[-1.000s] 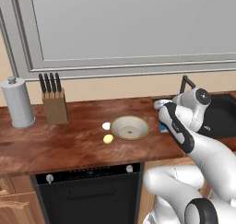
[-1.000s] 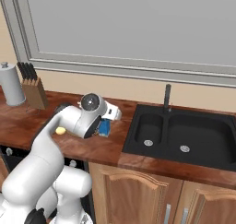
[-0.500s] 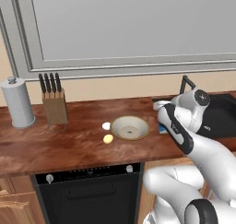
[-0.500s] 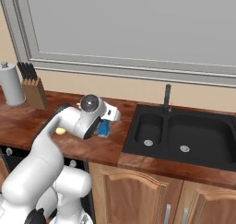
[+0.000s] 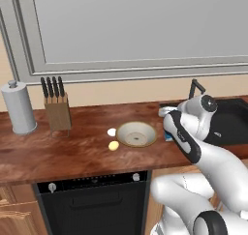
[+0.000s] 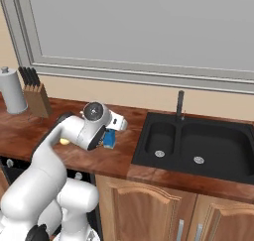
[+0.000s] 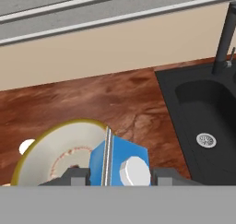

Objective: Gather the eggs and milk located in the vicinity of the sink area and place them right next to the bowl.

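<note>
- The small blue milk carton with a white cap [image 7: 119, 165] sits clamped between the two dark fingers [image 7: 74, 176] of the white arm's gripper [image 7: 119, 177]; in the hand view the fingers press against both of its sides.
- In the right base view the carton [image 6: 109, 139] shows as a blue patch under the hand, just above the reddish-brown wooden counter [image 6: 30, 131], left of the black double-basin sink [image 6: 198, 146].
- The shallow cream-beige bowl with a greyish centre [image 5: 136, 134] stands on the counter, and the carton is just to its right, between bowl and sink.
- A small white egg [image 5: 112, 132] lies just beside the bowl's left rim, and a yellowish-tan egg [image 5: 114, 145] lies next to it, nearer the counter's front edge.
- A wooden knife block with dark handles [image 5: 57, 114] and a white paper-towel roll [image 5: 18, 108] stand at the counter's far left, well apart from the bowl.
- The dark angular faucet [image 6: 180, 104] rises behind the sink.
</note>
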